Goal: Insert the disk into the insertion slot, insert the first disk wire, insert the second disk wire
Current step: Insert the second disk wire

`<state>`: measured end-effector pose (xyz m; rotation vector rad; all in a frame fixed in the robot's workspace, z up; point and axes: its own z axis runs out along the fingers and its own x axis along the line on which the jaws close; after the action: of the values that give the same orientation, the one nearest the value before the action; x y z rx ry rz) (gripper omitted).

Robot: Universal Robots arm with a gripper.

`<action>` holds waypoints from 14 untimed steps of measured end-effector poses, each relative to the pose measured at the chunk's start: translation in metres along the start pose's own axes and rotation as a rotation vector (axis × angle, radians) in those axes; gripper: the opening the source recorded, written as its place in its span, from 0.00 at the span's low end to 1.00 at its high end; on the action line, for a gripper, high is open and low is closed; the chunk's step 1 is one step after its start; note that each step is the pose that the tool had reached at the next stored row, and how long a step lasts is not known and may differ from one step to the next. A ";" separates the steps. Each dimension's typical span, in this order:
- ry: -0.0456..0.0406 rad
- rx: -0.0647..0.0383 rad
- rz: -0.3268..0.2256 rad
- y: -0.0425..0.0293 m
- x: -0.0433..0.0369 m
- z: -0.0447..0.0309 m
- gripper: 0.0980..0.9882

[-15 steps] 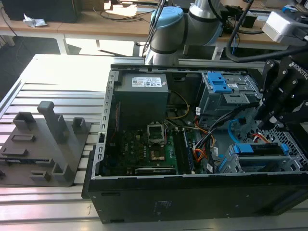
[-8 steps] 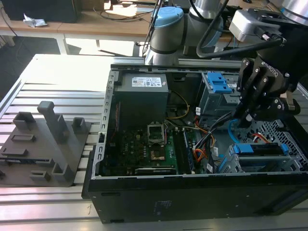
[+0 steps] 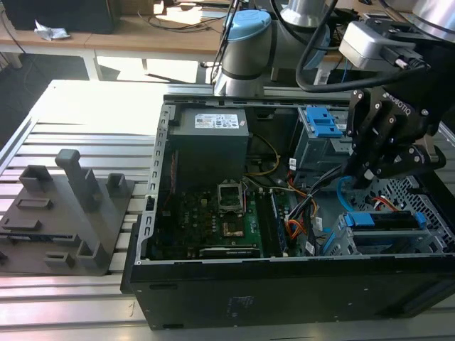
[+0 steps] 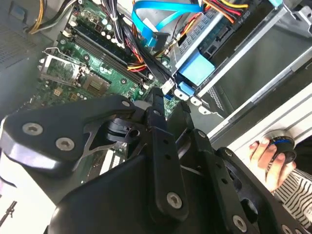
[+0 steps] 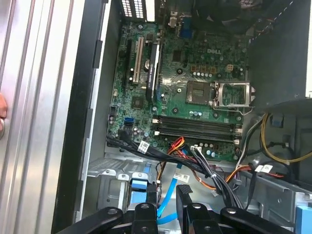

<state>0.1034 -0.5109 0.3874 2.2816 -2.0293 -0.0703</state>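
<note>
gripper [image 3: 361, 176] partly open, nothing seen gripped, poised over the disk [image 3: 387, 220], which is seated in the insertion slot [image 3: 419, 245]; the second disk wire [image 5: 165, 200] is seen between its fingers [image 5: 146, 217].

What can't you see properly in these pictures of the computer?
1. Exterior view: the end effector covers the upper end of the second disk wire, the light-blue cable.
2. Exterior view: the walls of the insertion slot hide most of the disk.
3. Second wrist view: a hand with a striped sleeve is cut off by the picture's edge.
</note>
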 end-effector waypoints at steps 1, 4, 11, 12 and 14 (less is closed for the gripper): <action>0.0002 0.000 -0.003 -0.0009 -0.0016 0.0002 0.23; 0.0014 0.000 -0.014 -0.0045 -0.0083 0.0012 0.23; 0.0062 0.001 -0.039 -0.0139 -0.0228 0.0063 0.23; 0.0088 0.000 -0.041 -0.0150 -0.0236 0.0070 0.23; 0.0152 0.000 -0.046 -0.0180 -0.0261 0.0087 0.23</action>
<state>0.1174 -0.4833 0.3764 2.3212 -1.9701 -0.0563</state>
